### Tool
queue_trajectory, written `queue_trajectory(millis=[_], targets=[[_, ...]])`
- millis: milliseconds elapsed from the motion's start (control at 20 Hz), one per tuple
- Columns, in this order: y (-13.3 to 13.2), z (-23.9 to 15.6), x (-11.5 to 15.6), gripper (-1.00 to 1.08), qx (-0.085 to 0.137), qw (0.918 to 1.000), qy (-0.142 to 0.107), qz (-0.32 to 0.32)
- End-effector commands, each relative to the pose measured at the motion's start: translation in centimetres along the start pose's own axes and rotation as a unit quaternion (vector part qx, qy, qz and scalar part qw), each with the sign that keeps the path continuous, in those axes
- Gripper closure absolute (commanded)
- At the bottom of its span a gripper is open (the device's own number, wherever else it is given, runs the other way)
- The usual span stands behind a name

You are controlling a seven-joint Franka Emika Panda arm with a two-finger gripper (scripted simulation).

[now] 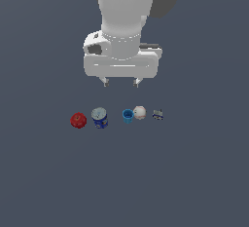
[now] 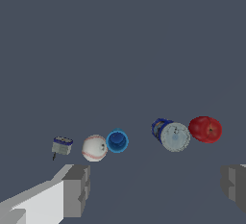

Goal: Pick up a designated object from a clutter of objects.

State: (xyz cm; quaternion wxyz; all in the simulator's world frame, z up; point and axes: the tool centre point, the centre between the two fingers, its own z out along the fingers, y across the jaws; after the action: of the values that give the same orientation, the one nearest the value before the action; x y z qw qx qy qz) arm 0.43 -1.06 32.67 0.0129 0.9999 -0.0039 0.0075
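The small boxy grey and dark-blue item [image 1: 157,115] with a yellowish mark lies at the exterior view's right end of a row of five small things; it also shows in the wrist view [image 2: 62,145]. Beside it are a white ball [image 1: 139,112], a blue cup [image 1: 128,116], a blue-and-white can [image 1: 99,118] and a red round thing [image 1: 78,120]. My gripper [image 1: 120,82] hangs above and behind the row, over the gap between can and cup, open and empty. In the wrist view its fingers [image 2: 77,189] stand wide apart.
The row lies on a plain dark grey-blue floor [image 1: 124,182]. The white arm [image 1: 121,21] rises behind the row. In the wrist view the ball [image 2: 94,148], cup [image 2: 116,141], can [image 2: 171,134] and red thing [image 2: 205,129] lie in a line.
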Motion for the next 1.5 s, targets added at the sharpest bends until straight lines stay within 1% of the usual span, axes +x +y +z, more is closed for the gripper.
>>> queue_trajectory(millis=[0,150,350,450,750,1100,1250,1450], targets=[[0.0,0.0,0.0,-0.92,0.0,1.0,0.0,0.0],[0.5,-0.1,-0.1,-0.92,0.002,1.0,0.0,0.005],[2.1,-0.7,-0.4,-0.92,0.009,0.9997,0.002,0.022],[2.5,-0.8,-0.4,-0.92,0.011,0.9996,0.002,0.026],[1.9,-0.2,-0.3,-0.92,0.009,0.9996,0.002,0.027],[-0.5,2.9,-0.1,-0.92,0.005,0.9993,0.001,0.038],[-2.2,4.9,-0.1,-0.92,0.002,0.999,0.0,0.045],[-5.1,8.3,-0.4,-0.92,0.0,0.9984,0.0,0.056]])
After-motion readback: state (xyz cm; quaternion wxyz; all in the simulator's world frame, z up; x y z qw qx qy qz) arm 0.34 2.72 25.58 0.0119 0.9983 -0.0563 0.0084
